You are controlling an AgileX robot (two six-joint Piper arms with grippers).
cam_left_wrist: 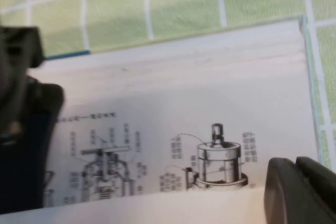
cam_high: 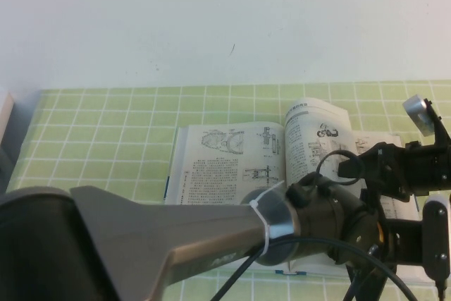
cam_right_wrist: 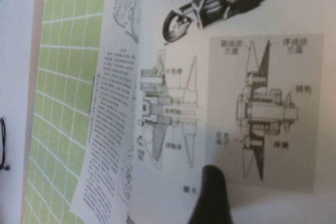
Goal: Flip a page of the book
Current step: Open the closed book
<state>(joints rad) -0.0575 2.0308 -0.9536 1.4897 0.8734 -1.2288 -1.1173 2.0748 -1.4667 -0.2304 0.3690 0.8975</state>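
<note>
The book (cam_high: 218, 160) lies open on the green checked table, with dense text and machine drawings on its white pages. One page (cam_high: 313, 128) stands lifted and curled over the right half. My right gripper (cam_high: 347, 167) reaches in from the right and sits against that page, which fills the right wrist view (cam_right_wrist: 252, 103). My left arm crosses the foreground, and its wrist hides its gripper in the high view. In the left wrist view my left gripper (cam_left_wrist: 300, 190) is shut, with nothing seen between its fingers, low over a page near the book's outer edge (cam_left_wrist: 184, 77).
The green checked cloth (cam_high: 106, 132) covers the table as far as a white wall. A pale object (cam_high: 5, 114) stands at the far left edge. A black cable loop (cam_high: 331, 156) rises by the right gripper. My left arm's body (cam_high: 141, 237) blocks the near table.
</note>
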